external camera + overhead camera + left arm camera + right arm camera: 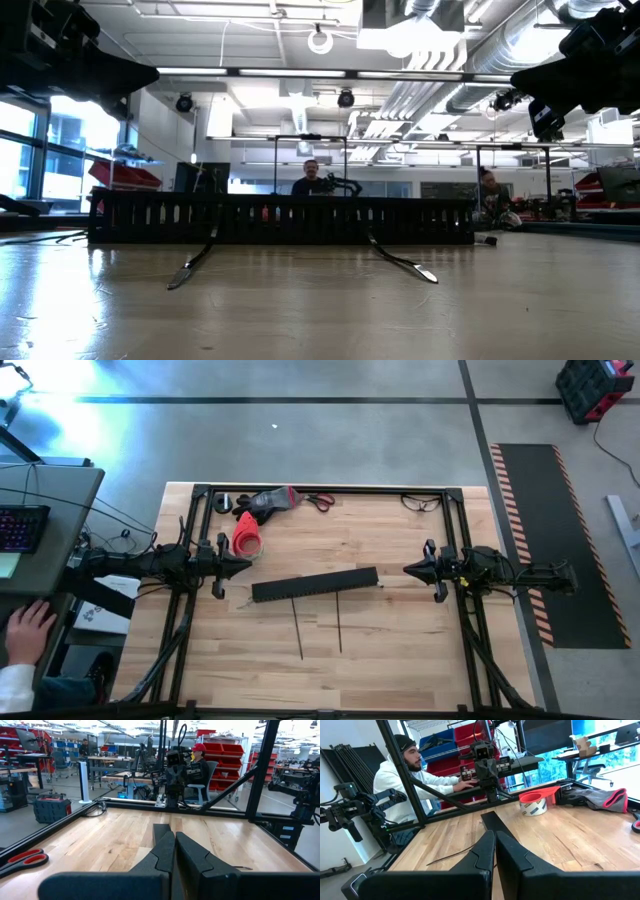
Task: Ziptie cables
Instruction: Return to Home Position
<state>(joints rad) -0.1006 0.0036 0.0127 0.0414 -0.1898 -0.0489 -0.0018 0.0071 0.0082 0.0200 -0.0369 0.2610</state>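
High view: duct [315, 585] mid-table, between left gripper [247, 566] and right gripper [406, 569], touching neither.
Cables: cannot tell where.
Jaws: closed on both, holding nothing.
Edges: tape [246, 536] far side; bare wood nearer.

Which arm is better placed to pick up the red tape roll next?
Left, probably. The red tape roll lies close beside the left gripper, on its side of the table; the right gripper is far across the table. Both are shut, so it would open first.
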